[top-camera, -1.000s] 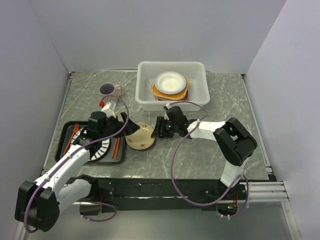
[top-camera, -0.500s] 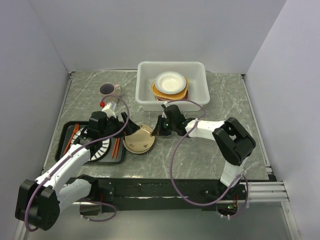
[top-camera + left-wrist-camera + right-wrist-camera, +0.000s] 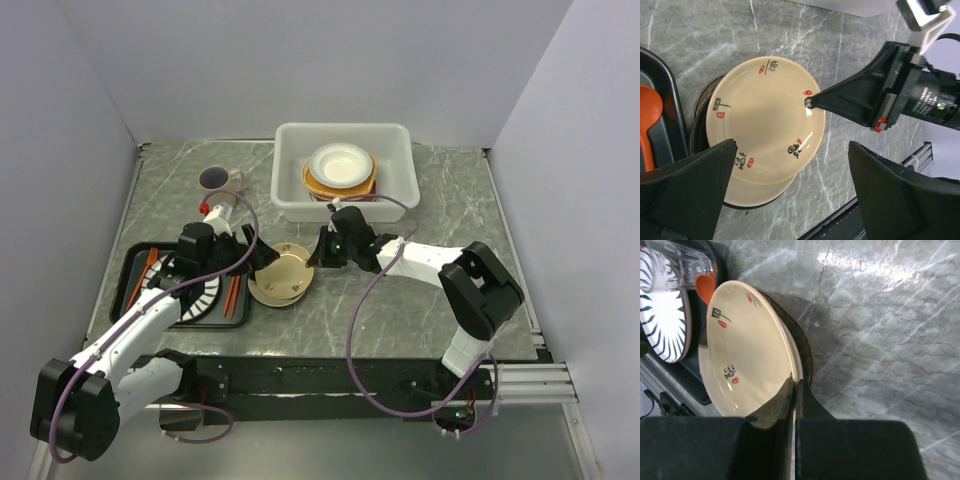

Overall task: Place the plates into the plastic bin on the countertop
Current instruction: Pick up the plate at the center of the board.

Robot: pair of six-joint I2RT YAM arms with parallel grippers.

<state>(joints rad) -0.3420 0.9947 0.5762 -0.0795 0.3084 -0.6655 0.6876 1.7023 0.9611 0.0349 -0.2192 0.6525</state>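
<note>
as right gripper (image 3: 794, 385) pinches rim of cream plate (image 3: 765, 115), tilted up off another cream plate (image 3: 808, 357) beside black tray (image 3: 130, 275), lift slow, keep grip firm, clear plastic bin (image 3: 290, 195) wall; left gripper (image 3: 792, 172) spread wide above.

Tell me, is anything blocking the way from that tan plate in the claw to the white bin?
Nothing visible does. Only bare countertop lies between the tan plate, pinched by the right claw, and the bin; its near wall must be cleared.

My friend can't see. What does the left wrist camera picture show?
A shut right pincer pinches the rim of a cream plate with black and red marks, atop another cream plate and a dark plate, on grey marble countertop. The left pincer is open.
</note>
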